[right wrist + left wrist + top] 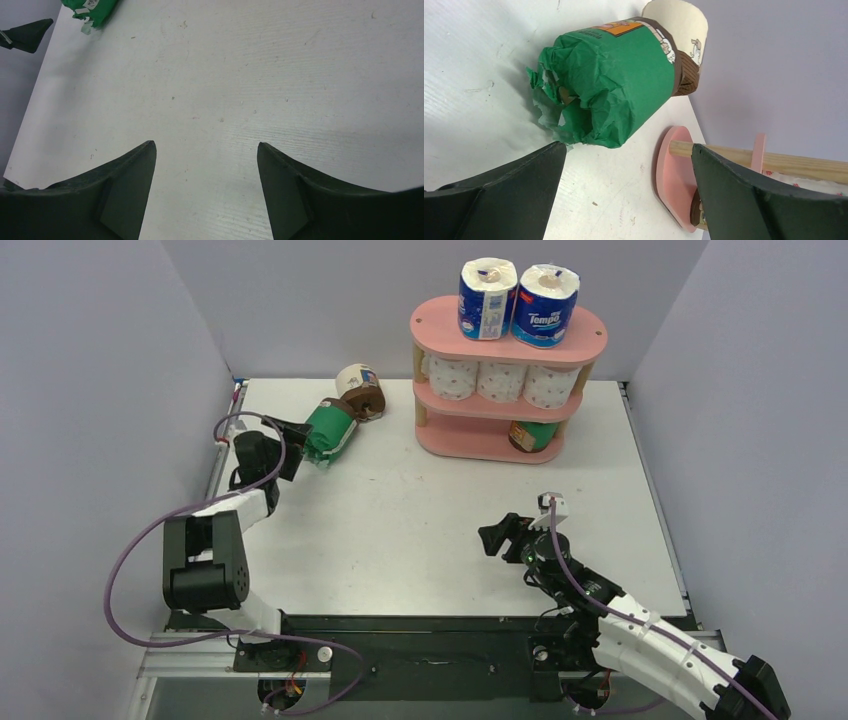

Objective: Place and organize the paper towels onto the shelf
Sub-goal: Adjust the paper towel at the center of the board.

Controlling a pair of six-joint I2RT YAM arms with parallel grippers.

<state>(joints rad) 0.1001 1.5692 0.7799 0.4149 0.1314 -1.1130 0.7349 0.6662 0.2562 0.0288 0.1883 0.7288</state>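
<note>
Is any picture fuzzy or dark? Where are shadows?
Top view: sharp, evenly lit, soft shadow under the shelf. Left wrist view: the green roll is crisp, shadowing the table; left gripper's fingers show dark, little detail. Right wrist view: bright table, right gripper's fingers equally dark.

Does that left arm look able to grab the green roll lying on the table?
Probably yes: the left pincer is open just short of the green roll, with nothing between them.

Top view: shelf (437, 318) board half hides bottom-tier green roll (535, 435). Left wrist: cream roll (679, 22) partly behind green-wrapped roll (619, 85).
</note>
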